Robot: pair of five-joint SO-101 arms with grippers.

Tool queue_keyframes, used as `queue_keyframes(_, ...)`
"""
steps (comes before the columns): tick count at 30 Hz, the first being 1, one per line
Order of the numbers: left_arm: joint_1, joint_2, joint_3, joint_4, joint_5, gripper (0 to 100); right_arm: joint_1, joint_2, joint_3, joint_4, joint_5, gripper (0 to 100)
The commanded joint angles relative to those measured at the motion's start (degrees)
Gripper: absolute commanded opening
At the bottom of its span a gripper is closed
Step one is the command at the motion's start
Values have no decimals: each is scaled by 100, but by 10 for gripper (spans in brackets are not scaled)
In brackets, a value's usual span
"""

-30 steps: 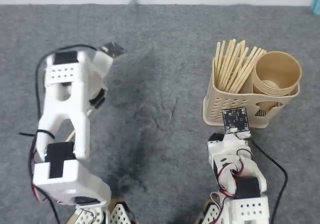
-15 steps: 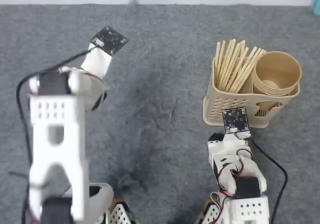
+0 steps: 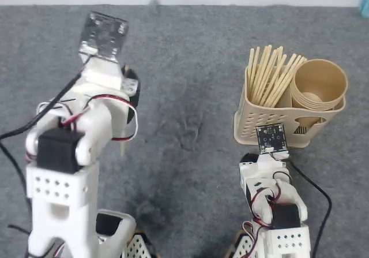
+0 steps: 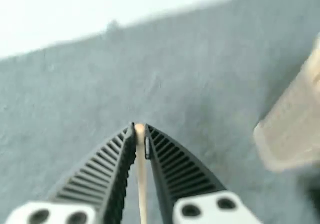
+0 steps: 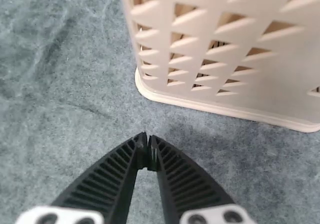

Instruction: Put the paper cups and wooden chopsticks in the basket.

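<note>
Chopstick (image 4: pixel 141 184) lifts off the tabletop (image 3: pixel 190 67), pinched in the left gripper (image 4: pixel 140 130). Basket (image 3: pixel 271 125) next; right gripper (image 5: pixel 148 149) sits pressed together.

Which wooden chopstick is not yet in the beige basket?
The single wooden chopstick clamped in the left hand; the other chopsticks stand bundled in the beige slotted plastic basket.

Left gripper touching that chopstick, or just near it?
Touching. The left wrist view shows the chopstick pinched in the left gripper, pressed from both sides.
</note>
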Motion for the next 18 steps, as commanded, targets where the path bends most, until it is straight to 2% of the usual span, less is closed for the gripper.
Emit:
queue_keyframes(1,501,-545,13,-695,510,12,-13,-101,0,13,97,8)
queue_keyframes(5,985,-1125,593,-1582,1099,12,-13,-101,0,13,97,8)
queue_keyframes(10,1116,-1829,1859,-3604,1890,12,-13,-101,0,-4,97,8)
queue_keyframes(15,1459,-2040,2730,-5829,2048,12,-13,-101,9,-4,97,8)
queue_keyframes(18,1873,-2022,2853,-6505,2057,12,-13,-101,9,-4,97,8)
